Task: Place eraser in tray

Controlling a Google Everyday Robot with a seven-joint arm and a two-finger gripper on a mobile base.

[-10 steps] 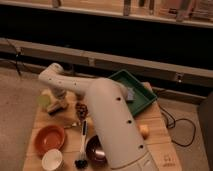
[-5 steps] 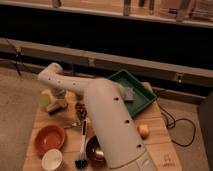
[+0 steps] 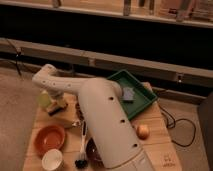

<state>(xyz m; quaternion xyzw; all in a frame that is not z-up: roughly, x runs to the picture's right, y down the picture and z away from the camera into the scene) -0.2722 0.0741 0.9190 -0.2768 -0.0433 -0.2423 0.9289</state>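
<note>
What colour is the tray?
Dark green, in the camera view. The gripper hangs over the table's left side, away from the tray.

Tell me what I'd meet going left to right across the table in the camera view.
Orange bowl → brush → grey-blue block in the tray → small round orange object. The gripper sits over the table's left end, within the bowl's span, so it's left out.
</note>
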